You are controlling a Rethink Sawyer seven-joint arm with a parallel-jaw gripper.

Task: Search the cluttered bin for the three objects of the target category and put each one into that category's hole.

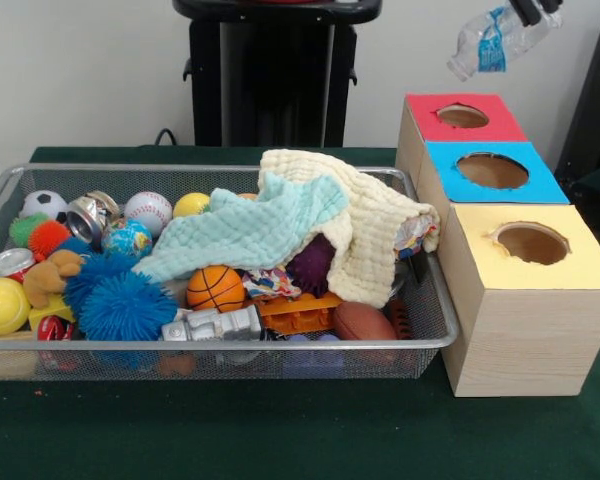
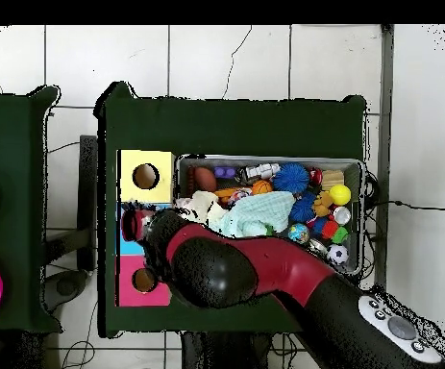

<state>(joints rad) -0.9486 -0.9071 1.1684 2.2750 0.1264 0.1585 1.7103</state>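
Note:
My gripper (image 1: 536, 10) shows at the top right edge of the front view, shut on one end of a clear plastic bottle (image 1: 490, 42) with a blue label. The bottle hangs tilted in the air above and behind the red-topped and blue-topped boxes. The round hole (image 1: 492, 170) in the blue top is open and empty below it. The wire mesh bin (image 1: 210, 345) sits to the left, full of clutter. In the overhead view my arm (image 2: 226, 269) reaches over the boxes and hides the blue top's hole; the bin (image 2: 264, 159) lies beside it.
A red-topped box (image 1: 450, 130) stands behind the blue one and a yellow-topped box (image 1: 570, 265) in front. The bin holds cream and mint cloths (image 1: 310, 225), a small basketball (image 1: 215, 287), blue spiky balls (image 1: 125, 305), a baseball (image 1: 148, 210), a can (image 1: 88, 217) and other toys.

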